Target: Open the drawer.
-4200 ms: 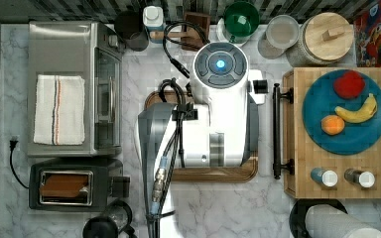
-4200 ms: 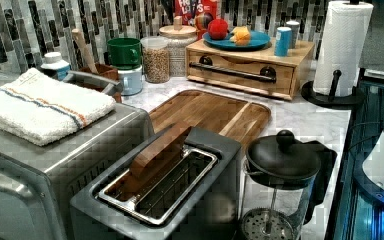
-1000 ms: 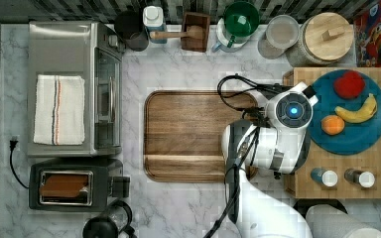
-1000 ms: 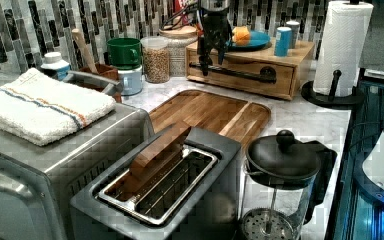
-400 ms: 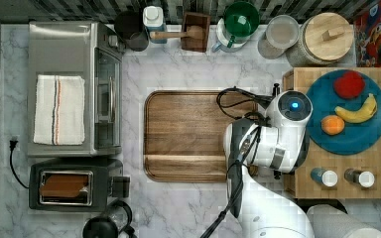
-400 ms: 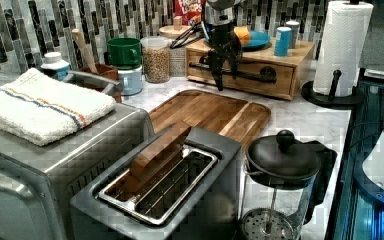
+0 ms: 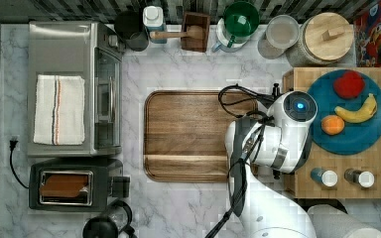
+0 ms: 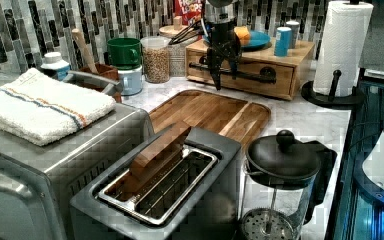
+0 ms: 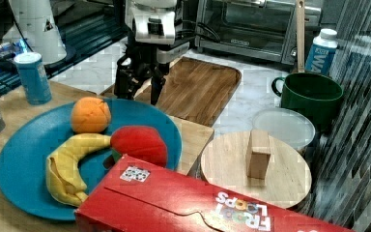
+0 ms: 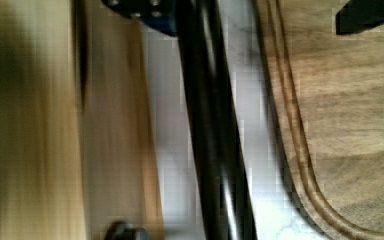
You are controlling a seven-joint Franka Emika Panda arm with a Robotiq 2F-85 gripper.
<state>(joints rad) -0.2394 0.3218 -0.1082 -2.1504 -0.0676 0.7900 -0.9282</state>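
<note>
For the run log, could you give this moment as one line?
gripper: open, astride handle | drawer: closed | phase: pre-grasp

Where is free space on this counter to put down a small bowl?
The cutting board is bare, and so is the marble strip between it and the back row. It is crowded along the backsplash near the green mug, and at the drawer, where the gripper works.

Light-wood drawer (image 8: 245, 67) with black bar handle (image 8: 240, 73), teal plate (image 7: 359, 136), green mug (image 7: 240, 20), white towel (image 7: 59, 109) striped red and blue.
</note>
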